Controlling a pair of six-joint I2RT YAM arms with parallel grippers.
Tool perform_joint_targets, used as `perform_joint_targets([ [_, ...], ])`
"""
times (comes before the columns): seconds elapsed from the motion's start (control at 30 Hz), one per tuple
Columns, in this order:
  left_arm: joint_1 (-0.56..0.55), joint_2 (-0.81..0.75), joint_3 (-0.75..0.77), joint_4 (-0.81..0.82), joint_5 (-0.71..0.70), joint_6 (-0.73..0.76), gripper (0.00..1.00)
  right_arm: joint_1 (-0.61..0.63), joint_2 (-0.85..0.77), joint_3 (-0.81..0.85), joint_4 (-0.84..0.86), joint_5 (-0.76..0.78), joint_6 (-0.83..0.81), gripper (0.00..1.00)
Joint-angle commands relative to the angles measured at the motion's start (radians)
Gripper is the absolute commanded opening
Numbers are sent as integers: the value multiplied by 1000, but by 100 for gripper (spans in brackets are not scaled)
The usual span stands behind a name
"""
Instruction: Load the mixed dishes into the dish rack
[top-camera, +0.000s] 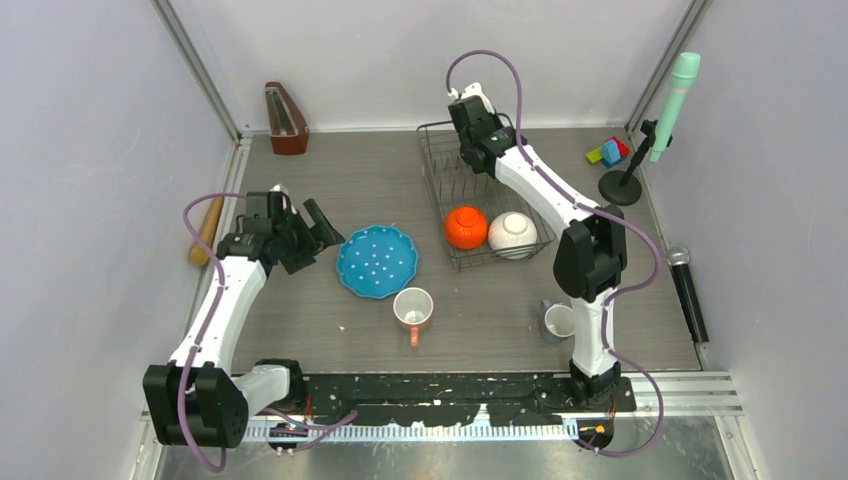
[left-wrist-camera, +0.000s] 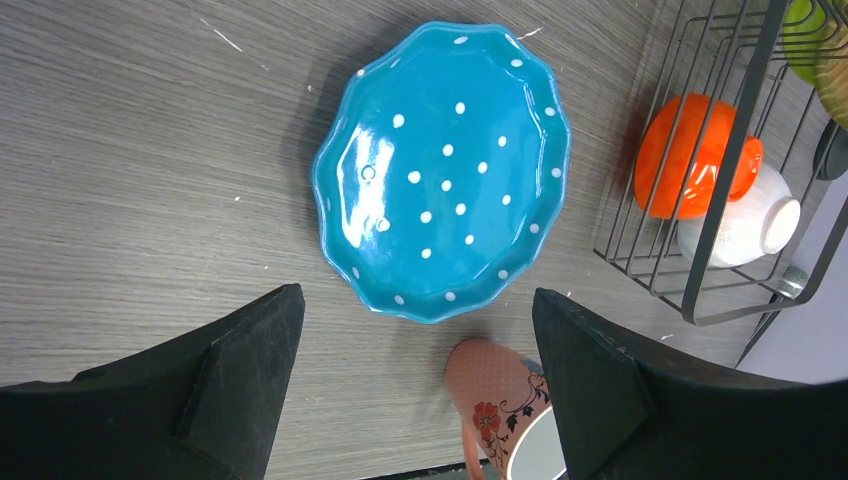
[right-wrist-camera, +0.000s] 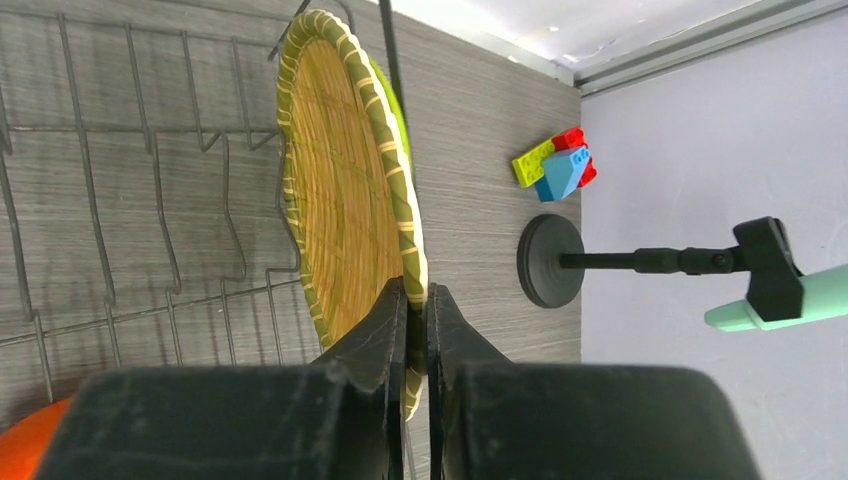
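right gripper (right-wrist-camera: 417, 290) clamped on rim of woven plate (right-wrist-camera: 340, 190); plate on edge in dish rack (left-wrist-camera: 738, 150); left gripper (left-wrist-camera: 415, 295) apart

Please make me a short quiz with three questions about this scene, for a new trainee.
1. True or false: the orange bowl lies inside the rack.
2. Choose one. The right gripper is: A) open and empty; B) shut on the rim of the woven plate; C) resting flat on the table.
3. Fill the gap: the left gripper hangs ___ over the blue plate.

Key: 1 true; 2 B; 3 open.
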Motion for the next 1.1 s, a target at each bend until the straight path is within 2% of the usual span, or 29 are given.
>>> perform_joint_targets([
  [0.0, -2, 3, 3, 24, 6, 20, 88, 1, 15, 65, 43, 11, 29, 0],
  [0.13, -3, 5, 3, 23, 7, 23, 87, -3, 33, 69, 36, -1, 54, 0],
  [0.3, -2, 5, -5, 26, 10, 26, 87, -48, 40, 96, -30, -171, 174, 0],
  [0.63, -3, 7, -16, 31, 33, 16, 88, -94, 63, 106, -59, -227, 243, 0],
  [0.7, -6, 6, -22, 39, 42, 9, 87, -104, 64, 106, -64, -250, 251, 4],
  [0.77, -12, 8, -27, 41, 39, 5, 87, -110, 68, 113, -72, -261, 254, 28],
  [0.8, -16, 8, -30, 36, 26, 3, 87, -112, 70, 118, -81, -263, 255, 47],
  [0.87, -19, 8, -35, 26, -6, 0, 87, -112, 72, 135, -100, -262, 253, 65],
  [0.97, -24, 13, -52, 20, -47, -15, 86, -113, 73, 173, -138, -250, 249, 75],
  [1.07, -36, 38, -64, 18, -68, -28, 85, -111, 77, 224, -180, -232, 248, 80],
])
